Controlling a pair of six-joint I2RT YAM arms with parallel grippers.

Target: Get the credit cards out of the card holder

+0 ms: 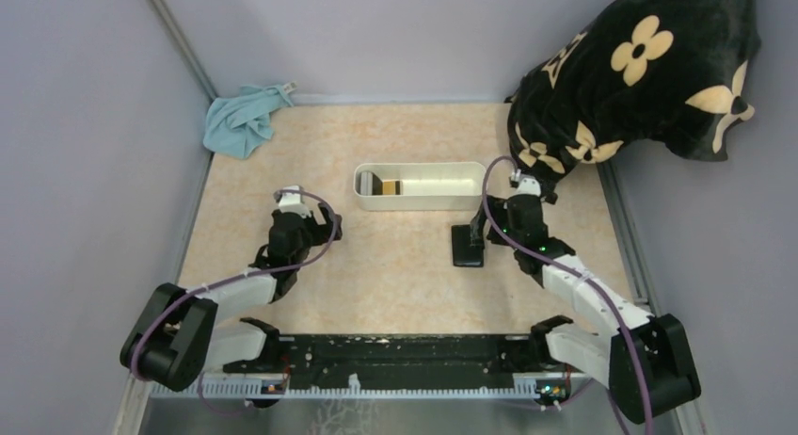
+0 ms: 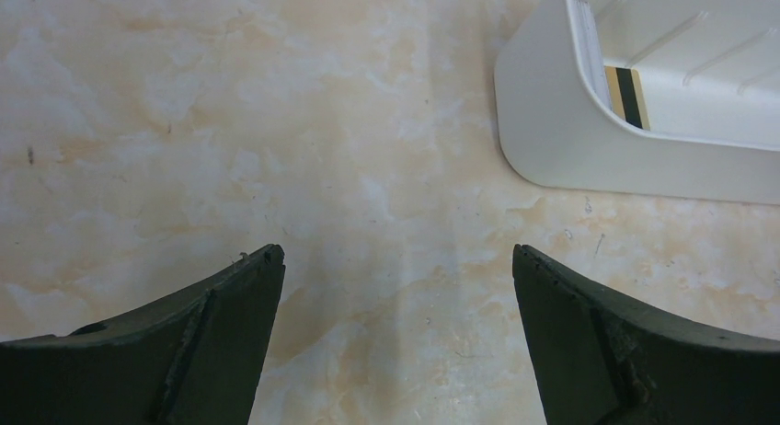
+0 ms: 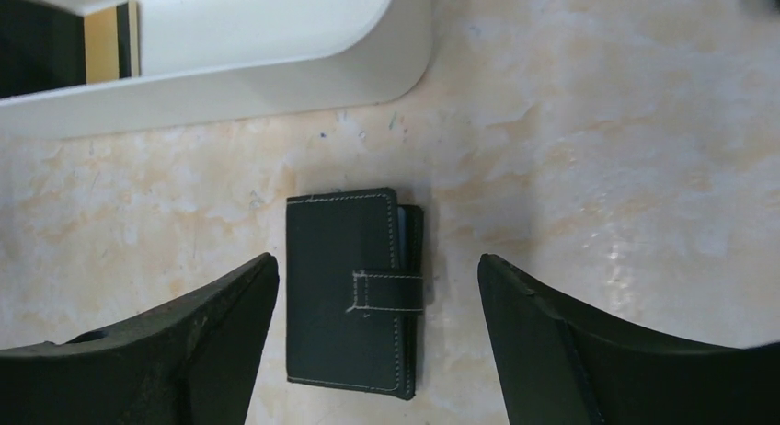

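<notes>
The card holder [image 1: 468, 248] [image 3: 345, 292] is a black stitched wallet lying flat on the marbled table, folded shut with its strap fastened across one edge. The credit cards are hidden inside it. My right gripper [image 1: 477, 232] [image 3: 377, 259] hovers just above the holder, open, with one finger on each side and neither touching it. My left gripper [image 1: 327, 222] [image 2: 395, 250] is open over bare table to the left of the white tray, holding nothing.
The white oblong tray [image 1: 419, 204] [image 2: 552, 121] [image 3: 276, 75] stands behind both grippers, with a flat gold-and-black striped item [image 1: 381, 185] [image 2: 627, 96] in its left end. A blue cloth [image 1: 243, 120] lies at the back left. A black flowered cushion [image 1: 640, 68] fills the back right corner.
</notes>
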